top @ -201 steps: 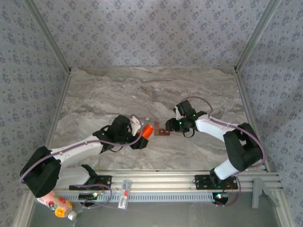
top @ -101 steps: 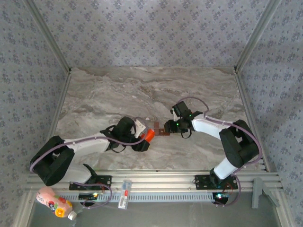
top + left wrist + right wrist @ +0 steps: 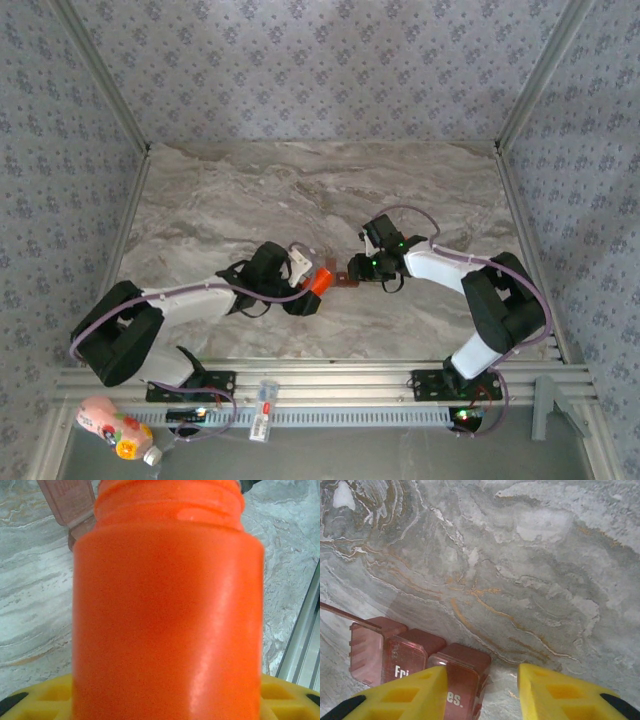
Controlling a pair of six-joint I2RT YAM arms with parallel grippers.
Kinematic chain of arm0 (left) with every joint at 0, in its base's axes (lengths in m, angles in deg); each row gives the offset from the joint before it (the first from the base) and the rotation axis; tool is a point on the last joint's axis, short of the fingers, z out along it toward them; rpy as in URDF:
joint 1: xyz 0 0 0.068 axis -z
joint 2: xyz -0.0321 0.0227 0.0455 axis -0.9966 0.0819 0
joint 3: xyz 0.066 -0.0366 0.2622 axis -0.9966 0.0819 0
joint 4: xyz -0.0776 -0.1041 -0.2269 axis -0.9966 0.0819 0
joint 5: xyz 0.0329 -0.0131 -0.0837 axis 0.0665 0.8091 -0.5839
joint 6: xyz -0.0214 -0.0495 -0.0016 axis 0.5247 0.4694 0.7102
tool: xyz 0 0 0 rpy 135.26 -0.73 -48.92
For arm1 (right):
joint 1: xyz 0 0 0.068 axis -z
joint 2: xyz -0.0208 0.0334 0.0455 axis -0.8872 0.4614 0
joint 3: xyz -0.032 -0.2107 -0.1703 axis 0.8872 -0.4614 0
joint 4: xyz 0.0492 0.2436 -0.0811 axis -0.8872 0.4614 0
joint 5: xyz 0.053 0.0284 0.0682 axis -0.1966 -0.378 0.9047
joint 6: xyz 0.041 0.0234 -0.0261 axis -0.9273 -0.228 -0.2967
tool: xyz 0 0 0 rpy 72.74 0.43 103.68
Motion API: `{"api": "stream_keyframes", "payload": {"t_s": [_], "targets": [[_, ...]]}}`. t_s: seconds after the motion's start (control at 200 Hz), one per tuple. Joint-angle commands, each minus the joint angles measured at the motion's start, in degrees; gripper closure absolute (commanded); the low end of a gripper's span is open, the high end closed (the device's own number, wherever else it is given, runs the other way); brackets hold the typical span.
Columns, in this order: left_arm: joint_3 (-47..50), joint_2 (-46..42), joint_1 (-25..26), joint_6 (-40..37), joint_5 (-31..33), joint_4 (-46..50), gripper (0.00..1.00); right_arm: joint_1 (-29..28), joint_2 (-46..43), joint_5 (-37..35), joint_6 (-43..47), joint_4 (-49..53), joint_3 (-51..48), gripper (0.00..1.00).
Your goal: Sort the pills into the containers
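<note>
Near centre, L gripper (image 3: 312,286) holds orange bottle (image 3: 167,605) beside containers (image 3: 415,652) (R gripper (image 3: 482,680) narrow, astride).

- The bottle (image 3: 167,605) is bright orange.
- The containers (image 3: 415,655) are dark red-brown with white letters.
- The table (image 3: 530,555) is grey marble with wavy orange-brown lines.
- The right gripper's fingers (image 3: 560,697) are yellow.
- The walls (image 3: 320,70) are blue-grey with little flowers.

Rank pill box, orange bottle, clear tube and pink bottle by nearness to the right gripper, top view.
1. Pill box, at the right gripper.
2. Orange bottle, just left.
3. Clear tube, on front rail.
4. Pink bottle, near-left corner.
</note>
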Motion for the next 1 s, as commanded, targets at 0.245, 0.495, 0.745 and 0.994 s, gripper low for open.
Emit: {"api": "stream_keyframes", "payload": {"t_s": [0.245,0.495,0.745,0.994], "targets": [[-6.1,3.7,0.4,-2.5,-1.1,5.6,1.0,-0.1,1.7,-0.2,0.0,-0.1,-0.4,0.65],[-10.8,7.3,0.4,-3.7,0.6,12.2,1.0,-0.1,1.5,-0.2,-0.1,-0.5,-1.1,0.66],[-15.1,9.4,0.4,-5.1,2.5,20.2,1.0,-0.1,1.5,-0.2,-0.3,-0.8,-1.5,0.66],[-18.3,11.0,0.4,-6.3,3.7,25.4,1.0,-0.1,1.5,-0.1,-0.4,-1.0,-1.8,0.66]]}}
